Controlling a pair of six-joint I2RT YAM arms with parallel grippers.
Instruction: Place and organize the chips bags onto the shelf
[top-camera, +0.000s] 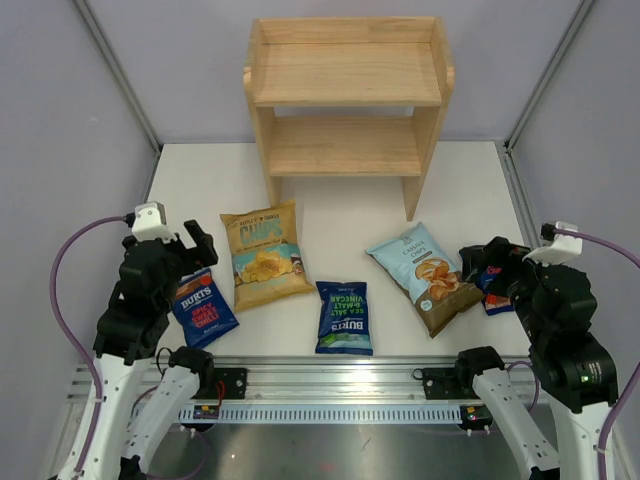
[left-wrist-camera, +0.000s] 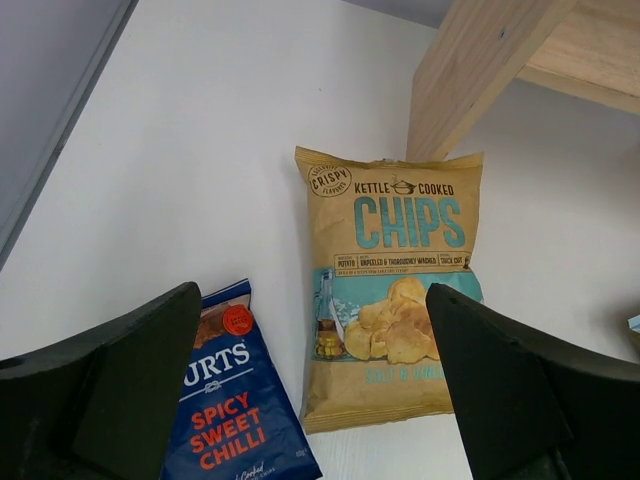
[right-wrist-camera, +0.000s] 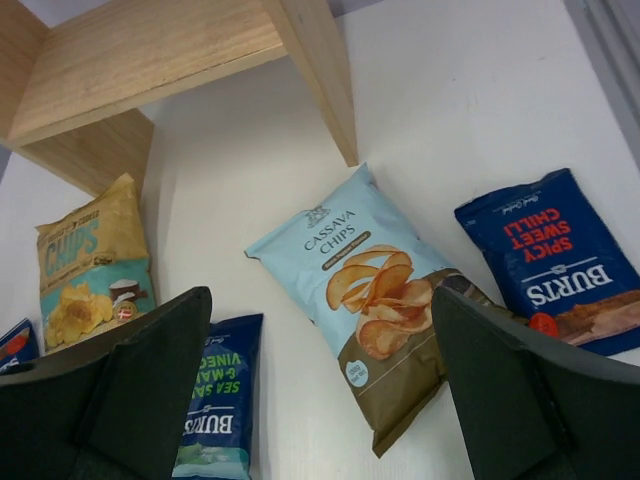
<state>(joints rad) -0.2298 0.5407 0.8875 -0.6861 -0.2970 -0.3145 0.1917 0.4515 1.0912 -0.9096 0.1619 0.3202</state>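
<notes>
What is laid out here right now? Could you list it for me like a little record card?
Shelf: wooden two-tier shelf at the far side of the table, nothing on either tier
Surface: white table, five bags lying flat on it
Large bags: yellow Chips bag; Cassava Chips bag
Small bags: Sea Salt and Vinegar bag in the middle; left Spicy Sweet Chilli bag; right Spicy Sweet Chilli bag
Left jaws: open, holding nothing
Right jaws: open, holding nothing
Bags shelved: none

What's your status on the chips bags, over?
Open and empty: left gripper, right gripper. Five chips bags flat on the table, none on the shelf yet. Shelf front unobstructed.
</notes>
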